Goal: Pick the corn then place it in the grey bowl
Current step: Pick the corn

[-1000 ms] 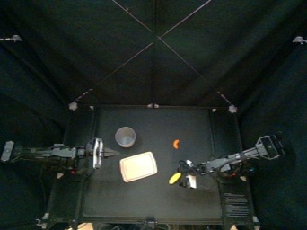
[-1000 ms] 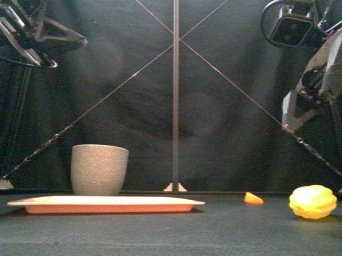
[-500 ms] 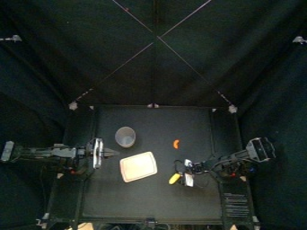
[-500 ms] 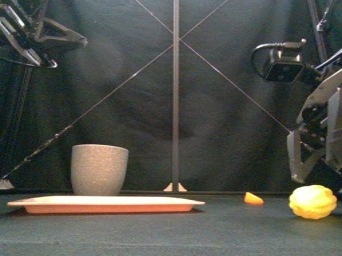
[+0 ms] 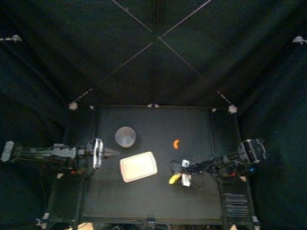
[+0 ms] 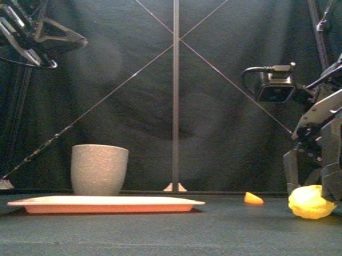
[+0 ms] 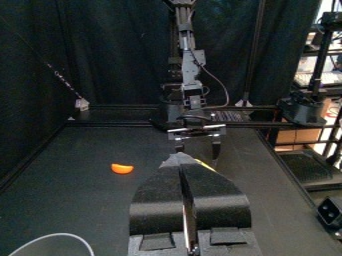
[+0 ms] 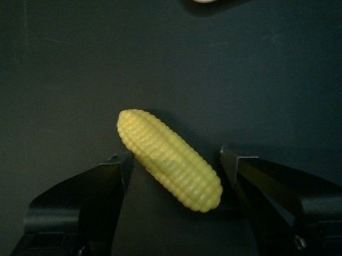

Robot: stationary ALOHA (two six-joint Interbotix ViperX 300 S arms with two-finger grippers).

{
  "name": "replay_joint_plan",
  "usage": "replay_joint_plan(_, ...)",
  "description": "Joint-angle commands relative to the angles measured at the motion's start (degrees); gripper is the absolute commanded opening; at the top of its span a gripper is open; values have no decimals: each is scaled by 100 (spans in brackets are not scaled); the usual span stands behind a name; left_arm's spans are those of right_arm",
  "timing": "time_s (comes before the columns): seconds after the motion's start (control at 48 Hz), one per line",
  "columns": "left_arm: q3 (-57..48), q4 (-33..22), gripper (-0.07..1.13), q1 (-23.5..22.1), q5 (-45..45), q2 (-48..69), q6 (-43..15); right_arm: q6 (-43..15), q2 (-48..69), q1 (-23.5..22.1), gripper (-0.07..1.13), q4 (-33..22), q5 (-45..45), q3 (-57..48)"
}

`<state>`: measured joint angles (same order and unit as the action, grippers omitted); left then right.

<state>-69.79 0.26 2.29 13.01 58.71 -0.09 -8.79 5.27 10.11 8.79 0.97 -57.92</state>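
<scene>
Right wrist view: the corn (image 8: 171, 158) was seen lying on the surface (image 8: 80, 70) between the right gripper's (image 8: 175, 163) wide-parted jaws, its long axis slanted across the gap. The grey bowl (image 5: 126, 137), absent there, was shown in the top view well leftward, near the left gripper (image 5: 103, 154), jaws pressed together.

The grey bowl (image 6: 99, 168) stands upright at the left, behind the flat pink tray (image 6: 107, 204) on the counter (image 6: 174, 236). A small orange toy (image 6: 253, 198) lies right of centre. At the far right, the right hand (image 6: 313, 188) hangs low over the yellow corn (image 6: 311, 206).
</scene>
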Motion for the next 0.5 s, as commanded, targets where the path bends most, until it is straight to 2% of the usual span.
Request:
replay_joint_plan(0.021, 79, 18, -4, 0, 26, -9, -9, 0, -53, 9, 101, 0, 44, 193)
replay_joint_plan(0.312, 79, 18, -4, 0, 26, -9, -9, 9, -316, 70, 98, -9, 44, 334)
replay_joint_plan(0.5, 79, 18, -4, 0, 26, -9, -9, 18, -325, 53, 76, -26, 35, 387)
